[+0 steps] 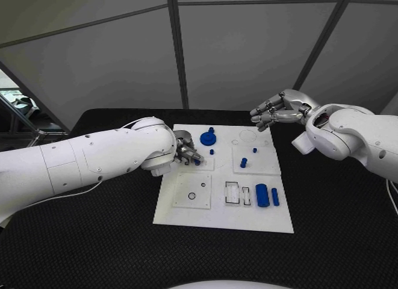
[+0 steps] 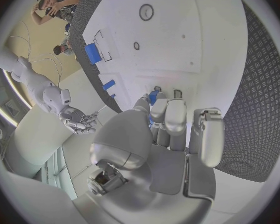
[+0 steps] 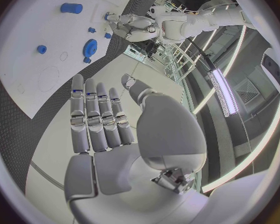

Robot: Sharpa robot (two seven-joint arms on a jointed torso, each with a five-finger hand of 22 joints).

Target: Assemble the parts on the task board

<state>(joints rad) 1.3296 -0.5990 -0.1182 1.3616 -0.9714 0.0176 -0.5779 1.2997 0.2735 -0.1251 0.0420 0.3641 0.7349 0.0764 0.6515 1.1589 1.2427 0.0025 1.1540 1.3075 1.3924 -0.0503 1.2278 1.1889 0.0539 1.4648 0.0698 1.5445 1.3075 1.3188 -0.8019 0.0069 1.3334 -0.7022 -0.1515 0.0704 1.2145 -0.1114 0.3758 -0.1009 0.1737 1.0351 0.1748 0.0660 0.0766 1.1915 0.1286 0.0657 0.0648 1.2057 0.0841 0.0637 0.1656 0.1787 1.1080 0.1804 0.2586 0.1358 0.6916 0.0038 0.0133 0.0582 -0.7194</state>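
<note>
The left hand [image 1: 183, 154] hovers over the left part of the task board [image 1: 224, 220], fingers curled around a small blue part [image 1: 197, 161]. The right hand [image 1: 280, 108] floats above the board's far right corner, fingers apart, holding nothing. A blue gear [image 1: 208, 138] stands nearby on the black worktop's [image 1: 86, 241] board.

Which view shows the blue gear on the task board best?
The head view: the blue gear sits unobstructed on the task board. The right wrist view shows it larger and curved; in the left wrist view I cannot make it out.
</note>
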